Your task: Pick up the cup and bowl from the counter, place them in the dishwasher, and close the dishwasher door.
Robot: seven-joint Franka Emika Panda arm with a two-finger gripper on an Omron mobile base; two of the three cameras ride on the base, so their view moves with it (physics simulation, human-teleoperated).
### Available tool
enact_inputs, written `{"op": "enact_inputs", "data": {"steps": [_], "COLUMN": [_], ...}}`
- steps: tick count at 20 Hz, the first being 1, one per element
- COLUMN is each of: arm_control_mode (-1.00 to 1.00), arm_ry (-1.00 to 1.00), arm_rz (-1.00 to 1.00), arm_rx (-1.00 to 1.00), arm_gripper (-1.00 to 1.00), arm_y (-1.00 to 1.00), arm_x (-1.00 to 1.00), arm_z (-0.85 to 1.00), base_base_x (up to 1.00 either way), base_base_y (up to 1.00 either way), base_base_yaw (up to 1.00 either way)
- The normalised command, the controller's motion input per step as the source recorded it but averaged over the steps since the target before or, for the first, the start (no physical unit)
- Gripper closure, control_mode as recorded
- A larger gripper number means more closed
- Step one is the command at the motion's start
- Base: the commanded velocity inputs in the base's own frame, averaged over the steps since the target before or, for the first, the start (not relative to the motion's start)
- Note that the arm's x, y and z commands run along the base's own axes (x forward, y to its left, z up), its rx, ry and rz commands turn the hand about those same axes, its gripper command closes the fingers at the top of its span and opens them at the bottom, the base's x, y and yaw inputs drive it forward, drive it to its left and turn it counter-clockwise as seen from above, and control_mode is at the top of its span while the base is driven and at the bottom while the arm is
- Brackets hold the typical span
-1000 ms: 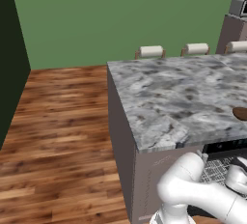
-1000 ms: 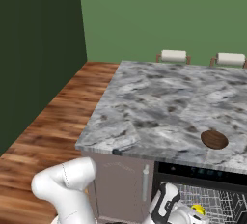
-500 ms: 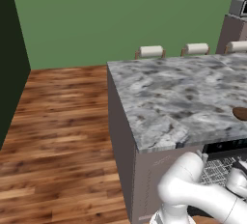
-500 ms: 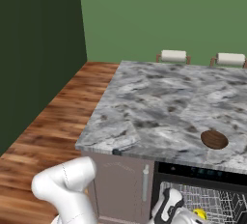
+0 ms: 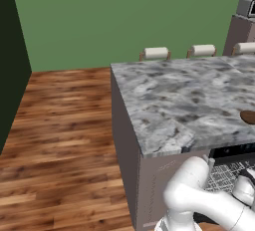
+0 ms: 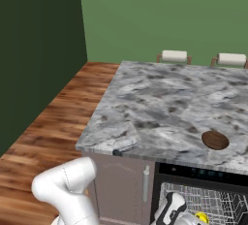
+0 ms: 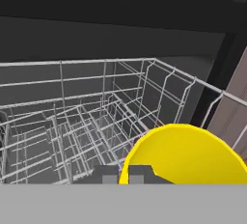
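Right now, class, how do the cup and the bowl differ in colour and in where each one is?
The cup is bright yellow; the bowl is dark brown. The cup is at the dishwasher's wire rack, in the shut gripper; the bowl sits on the counter. Both are round.

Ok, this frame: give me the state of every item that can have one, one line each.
cup: in the shut gripper, over the wire rack.
bowl: upright on the counter, untouched.
dishwasher: open, rack exposed.
dishwasher door: not visible, cannot tell its exact position.
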Motion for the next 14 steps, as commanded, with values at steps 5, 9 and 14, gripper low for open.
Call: {"op": "enact_inputs", "data": {"steps": [5, 9, 14], "arm_control_mode": [-1.0, -1.0, -1.0], "arm_ry": [0.0, 0.0, 0.0], "arm_rz": [0.0, 0.0, 0.0], "arm_rx": [-0.02, 0.0, 0.0], "arm_gripper": [1.0, 1.0, 1.0], "arm_y": [-0.02, -0.07, -0.04], "arm_x": [0.12, 0.23, 0.15], "arm_z": [-0.03, -0.02, -0.22], "base_base_x": [0.0, 0.0, 0.0], "base_base_y": [0.0, 0.0, 0.0], "base_base_yaw": [0.0, 0.0, 0.0]}}
